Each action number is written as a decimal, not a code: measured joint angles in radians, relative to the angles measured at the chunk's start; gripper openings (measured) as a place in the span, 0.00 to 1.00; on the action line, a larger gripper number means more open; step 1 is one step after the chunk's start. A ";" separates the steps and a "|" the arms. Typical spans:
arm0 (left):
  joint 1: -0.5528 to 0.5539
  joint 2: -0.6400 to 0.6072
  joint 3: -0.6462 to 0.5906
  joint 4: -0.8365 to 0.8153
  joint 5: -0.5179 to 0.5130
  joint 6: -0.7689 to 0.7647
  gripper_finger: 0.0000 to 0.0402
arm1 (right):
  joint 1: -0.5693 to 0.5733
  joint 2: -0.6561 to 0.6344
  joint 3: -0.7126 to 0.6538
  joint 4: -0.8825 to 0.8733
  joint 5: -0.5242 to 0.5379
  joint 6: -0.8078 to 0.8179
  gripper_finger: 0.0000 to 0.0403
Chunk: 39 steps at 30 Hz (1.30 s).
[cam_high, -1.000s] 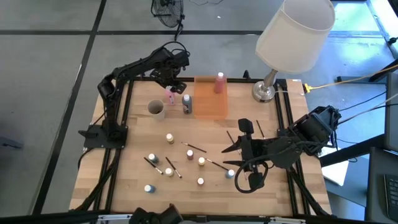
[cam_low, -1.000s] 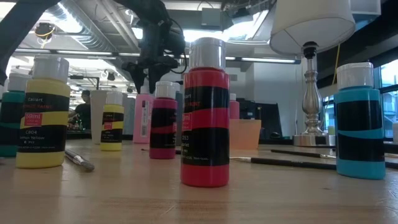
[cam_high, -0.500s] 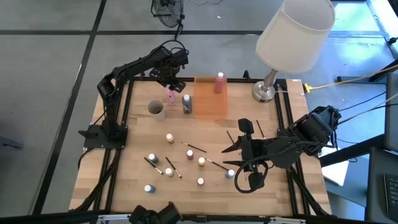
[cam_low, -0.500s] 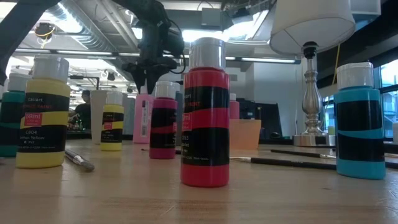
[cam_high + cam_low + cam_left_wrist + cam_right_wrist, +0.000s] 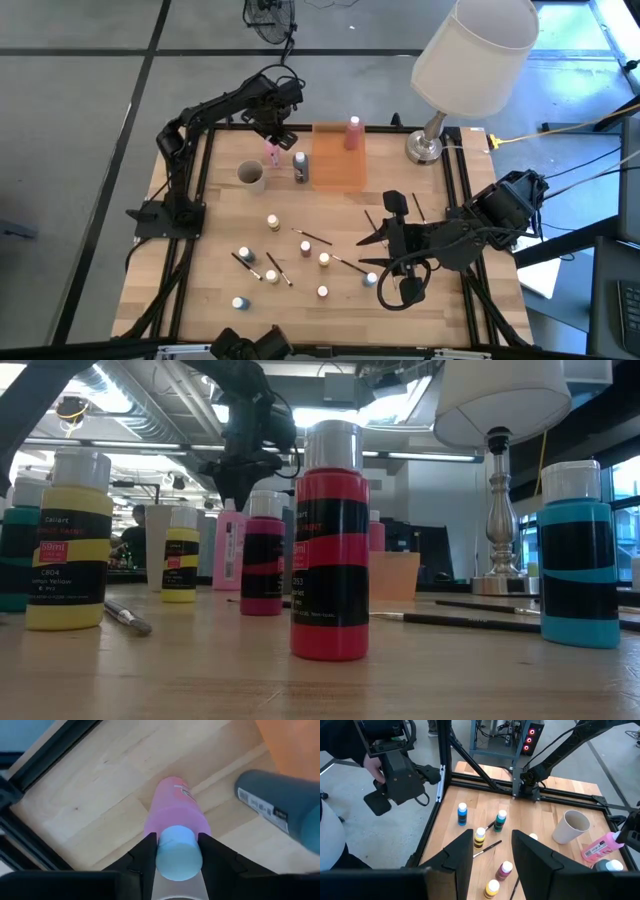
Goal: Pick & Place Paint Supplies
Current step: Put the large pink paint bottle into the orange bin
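Yellow bottle (image 5: pixel 68 542): "50ml", "Yellow" | pink bottle (image 5: pixel 176 817): label unreadable

Wooden table (image 5: pixel 340 215): white-shaded lamp with metal base (image 5: pixel 437 135) at far right corner. Translucent orange tray (image 5: pixel 338 160) at far middle, pink bottle (image 5: pixel 353 132) on it. Paper cup (image 5: pixel 250 175), tall pink bottle (image 5: pixel 273 154), dark grey bottle (image 5: pixel 300 167) left of tray. Small white-capped bottles (image 5: pixel 272 222) and thin dark brushes (image 5: pixel 314 237) scattered nearer front.

The wooden table (image 5: pixel 220 215) carries small paint bottles (image 5: pixel 272 222), brushes (image 5: pixel 314 237), a cup (image 5: pixel 250 175) — and a lamp (image 5: pixel 424 147).
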 joint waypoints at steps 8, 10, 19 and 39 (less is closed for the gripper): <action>-0.005 0.000 0.000 -0.018 0.009 0.052 0.30 | 0.000 0.000 0.000 0.001 0.002 0.000 0.34; -0.005 0.000 0.000 -0.033 0.009 0.053 0.30 | 0.000 0.000 0.000 0.001 0.002 0.000 0.34; -0.008 -0.019 0.053 -0.063 0.010 0.078 0.30 | 0.000 0.000 0.000 0.001 0.002 -0.003 0.34; -0.008 -0.066 0.370 -0.143 -0.110 0.098 0.30 | -0.001 0.000 0.000 0.024 0.001 -0.003 0.34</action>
